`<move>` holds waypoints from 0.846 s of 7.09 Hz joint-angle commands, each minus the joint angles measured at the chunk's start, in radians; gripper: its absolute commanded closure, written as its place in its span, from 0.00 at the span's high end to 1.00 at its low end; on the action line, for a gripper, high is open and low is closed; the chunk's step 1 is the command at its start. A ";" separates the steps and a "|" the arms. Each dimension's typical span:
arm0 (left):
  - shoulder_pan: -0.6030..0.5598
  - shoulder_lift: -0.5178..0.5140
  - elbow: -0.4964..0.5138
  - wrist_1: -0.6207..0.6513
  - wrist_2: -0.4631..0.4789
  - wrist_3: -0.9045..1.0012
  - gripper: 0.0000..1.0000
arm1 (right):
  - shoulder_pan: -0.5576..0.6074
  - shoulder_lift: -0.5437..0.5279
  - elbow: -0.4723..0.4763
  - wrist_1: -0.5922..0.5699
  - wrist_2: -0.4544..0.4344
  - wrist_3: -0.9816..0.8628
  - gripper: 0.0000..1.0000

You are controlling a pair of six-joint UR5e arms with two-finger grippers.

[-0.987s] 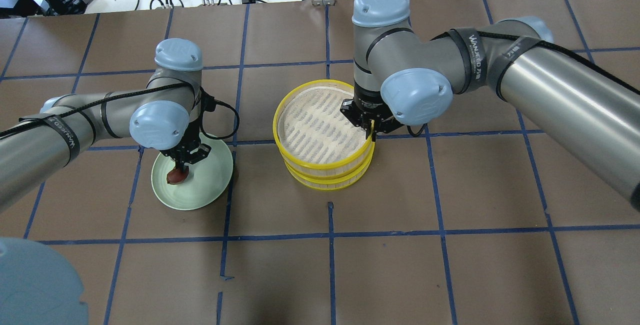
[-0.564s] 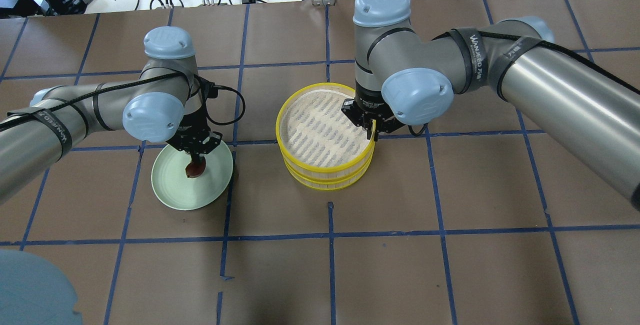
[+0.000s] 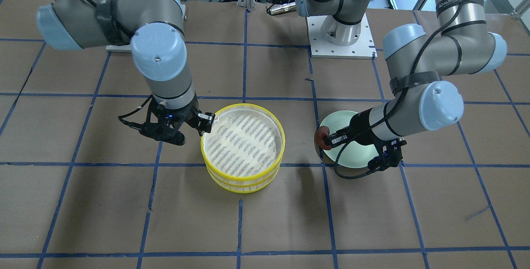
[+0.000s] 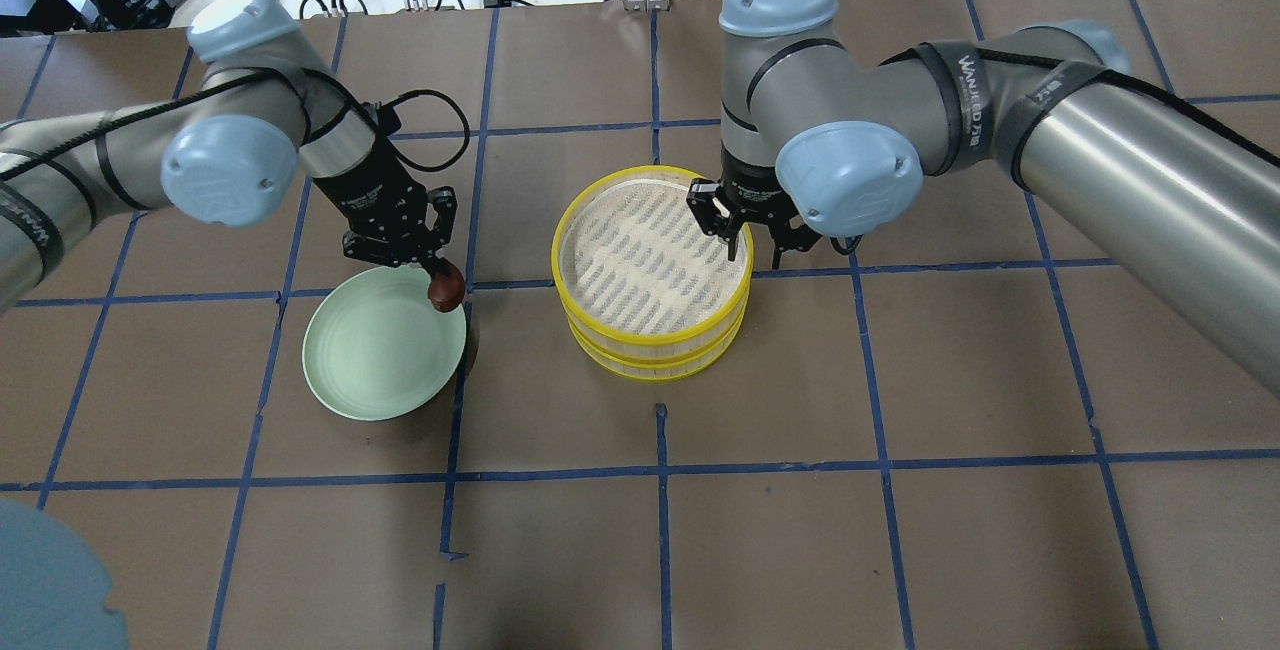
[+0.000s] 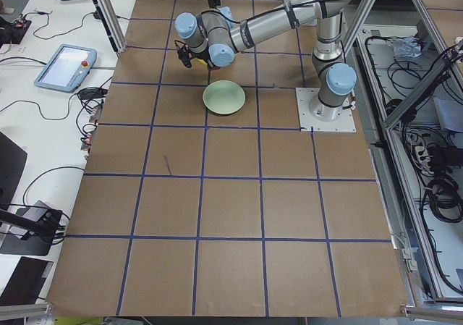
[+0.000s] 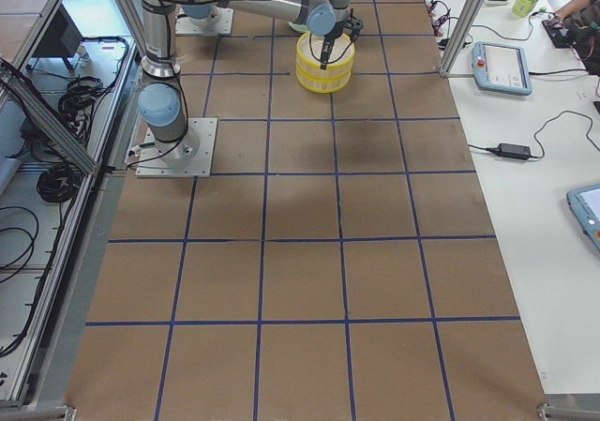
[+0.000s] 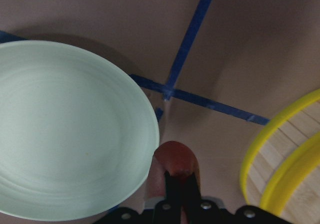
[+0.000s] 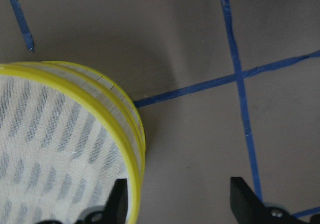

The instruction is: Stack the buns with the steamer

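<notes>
Two yellow-rimmed slatted steamer tiers (image 4: 650,334) sit stacked, the top striped liner (image 4: 640,255) bare. The left gripper (image 4: 438,276) clenches the reddish-brown rounded bun (image 4: 446,290) over the 2 o'clock rim of the pale green plate (image 4: 370,370); setting it in the steamer looks left to do. The right gripper (image 4: 755,248), spread, straddles the top rim at 3 o'clock. The white bun is unseen.

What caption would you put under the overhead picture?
Left gripper holds the brown bun by the plate; right gripper open over the steamer rim.

even bright overhead light, soft shadows (wrist views slightly blurred)
</notes>
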 commanded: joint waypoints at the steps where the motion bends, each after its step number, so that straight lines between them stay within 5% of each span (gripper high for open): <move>1: -0.011 -0.002 0.017 -0.074 -0.348 -0.291 0.13 | -0.126 -0.121 -0.088 0.200 0.009 -0.205 1.00; 3: -0.147 -0.023 0.014 -0.025 -0.464 -0.474 0.15 | -0.114 -0.219 -0.169 0.402 0.009 -0.226 1.00; 6: -0.180 -0.040 0.010 0.006 -0.455 -0.469 0.95 | -0.122 -0.223 -0.151 0.389 -0.017 -0.353 1.00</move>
